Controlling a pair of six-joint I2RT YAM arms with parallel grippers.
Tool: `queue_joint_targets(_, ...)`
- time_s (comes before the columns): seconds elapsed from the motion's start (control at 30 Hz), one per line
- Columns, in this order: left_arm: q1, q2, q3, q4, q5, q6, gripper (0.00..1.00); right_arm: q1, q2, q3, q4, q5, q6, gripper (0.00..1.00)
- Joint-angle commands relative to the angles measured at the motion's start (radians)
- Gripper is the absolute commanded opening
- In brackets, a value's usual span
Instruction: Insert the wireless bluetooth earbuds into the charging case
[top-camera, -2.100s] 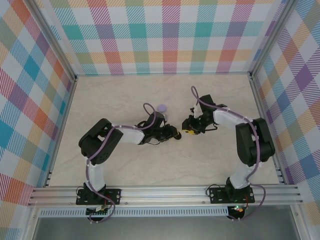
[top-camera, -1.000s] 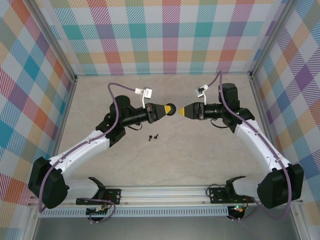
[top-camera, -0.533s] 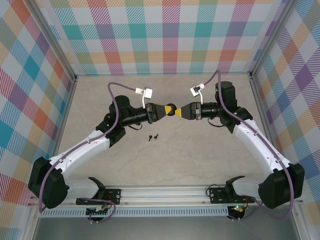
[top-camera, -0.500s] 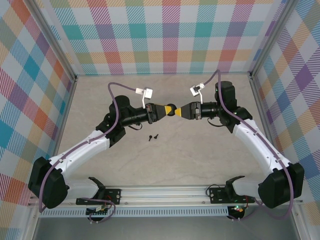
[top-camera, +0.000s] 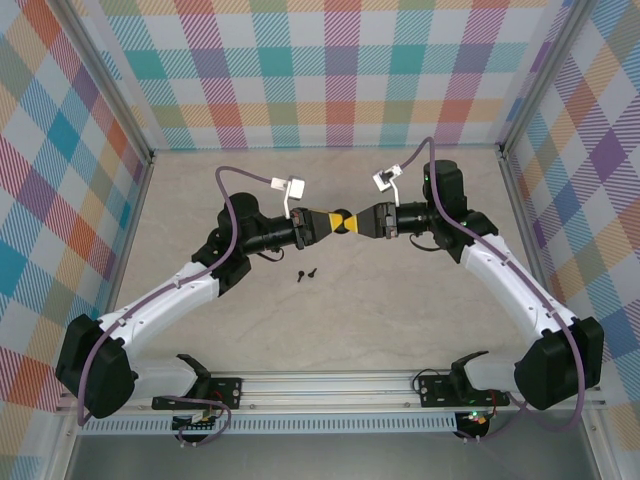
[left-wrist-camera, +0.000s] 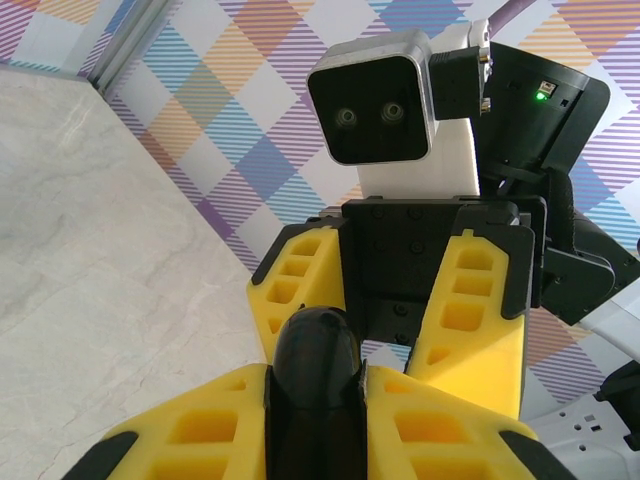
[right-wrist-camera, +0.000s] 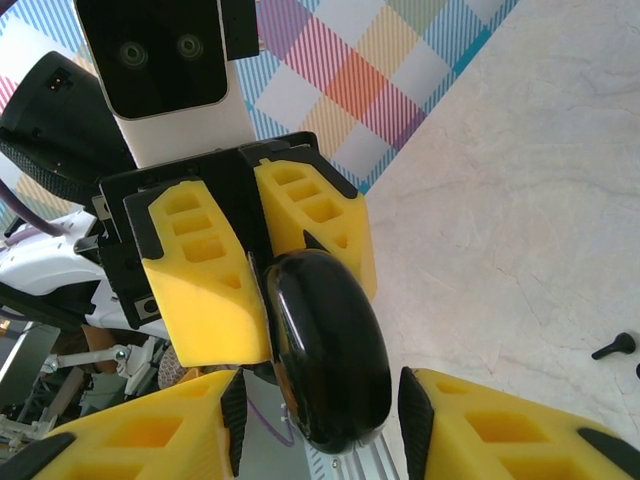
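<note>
**Charging case (right-wrist-camera: 325, 350) midair between 2 grippers**

Left gripper (left-wrist-camera: 315, 405) clamped tight on the black case, raised above table (top-camera: 400, 300). Right gripper (right-wrist-camera: 320, 400) part-open, fingers straddling case's other end. 2 black earbuds (top-camera: 312, 269) lie on table below.

We see a glossy black charging case (right-wrist-camera: 325, 350). The left end effector (top-camera: 337, 221) and right end effector (top-camera: 353, 221) both wear yellow fingers (right-wrist-camera: 205, 290) edged in black. The earbuds (top-camera: 313, 270) are black, the tabletop (top-camera: 400, 310) cream with faint marbling. The walls (top-camera: 340, 70) carry pastel plaid in teal, orange, pink and purple. The arms (top-camera: 180, 295) are white and black, the cables (top-camera: 225, 195) lavender.
</note>
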Motion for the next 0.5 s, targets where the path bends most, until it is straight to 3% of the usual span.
queue_joint_targets(0.0, -0.003, -0.026, -0.005, 0.057, 0.009, -0.009, 0.19, 0.010, 0.007, 0.034, 0.042, -0.034, -0.006, 0.45)
queue_joint_targets(0.47, -0.020, -0.003, 0.005, 0.058, 0.015, -0.007, 0.20, 0.017, 0.013, 0.029, 0.073, -0.043, 0.014, 0.39)
